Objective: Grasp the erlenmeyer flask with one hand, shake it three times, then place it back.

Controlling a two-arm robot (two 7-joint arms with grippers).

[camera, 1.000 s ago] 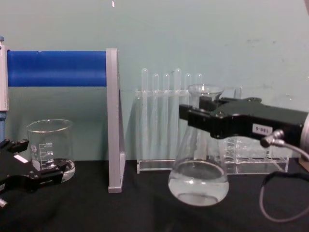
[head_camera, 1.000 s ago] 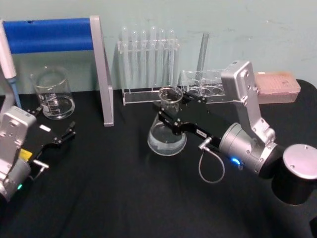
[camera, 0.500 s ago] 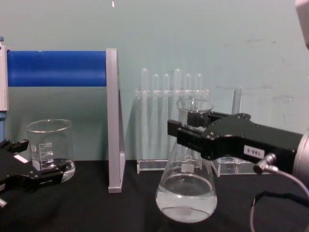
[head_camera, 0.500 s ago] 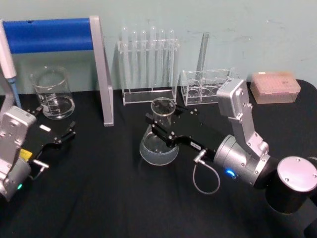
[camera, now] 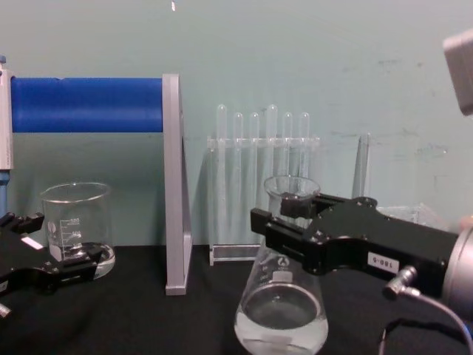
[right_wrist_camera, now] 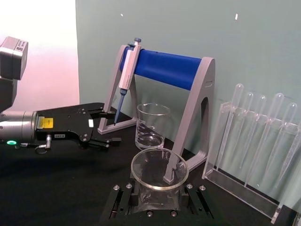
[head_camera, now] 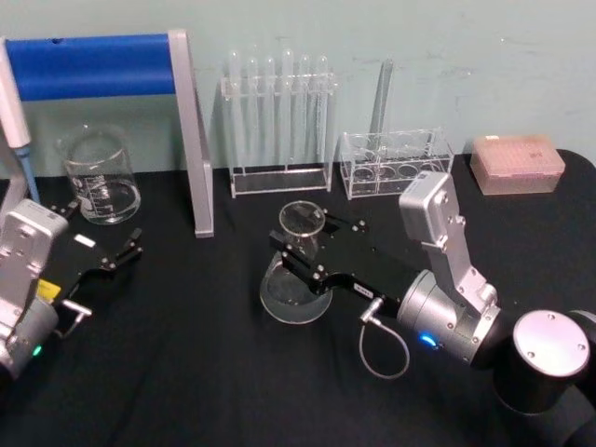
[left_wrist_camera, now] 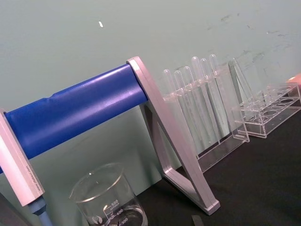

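Note:
The erlenmeyer flask (head_camera: 291, 291) is clear glass with a little clear liquid in its wide base. It stands upright at the middle of the black table, low down; I cannot tell whether its base touches the top. My right gripper (head_camera: 303, 244), black with a "180-5" label (camera: 383, 261), is shut on the flask's neck just under the flared rim. The chest view shows the flask (camera: 281, 322) from the side with the right gripper (camera: 284, 222) around its neck. In the right wrist view the flask's rim (right_wrist_camera: 157, 162) sits between the fingers (right_wrist_camera: 117, 200). My left gripper (head_camera: 107, 261) rests open at the left.
A glass beaker (head_camera: 98, 177) stands at the back left under a stand with a blue bar (head_camera: 93, 65) that holds a pipette (right_wrist_camera: 127, 70). Behind the flask are a test tube rack (head_camera: 279, 121), a low clear rack (head_camera: 391, 163) and a pink box (head_camera: 517, 163).
My right gripper has carried the flask down and toward me, away from the racks. The left arm has not moved.

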